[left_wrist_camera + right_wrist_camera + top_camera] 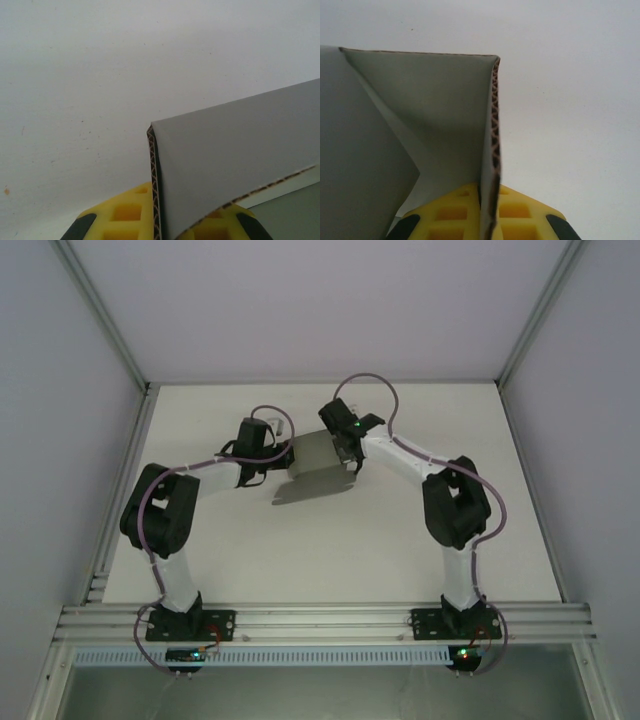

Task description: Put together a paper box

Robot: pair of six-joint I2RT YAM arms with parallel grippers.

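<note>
paper box [318, 468] upper centre of the top view, between the 2 arms; left gripper [284, 454] clamped on its left panel edge, right gripper [347, 454] clamped on the opposite wall; probably bracing both sides so a flap can fold; looks half-formed; can't tell if it's lifted; bare white table [400, 540], pale enclosure walls, aluminium frame [320, 620] along bottom
</note>
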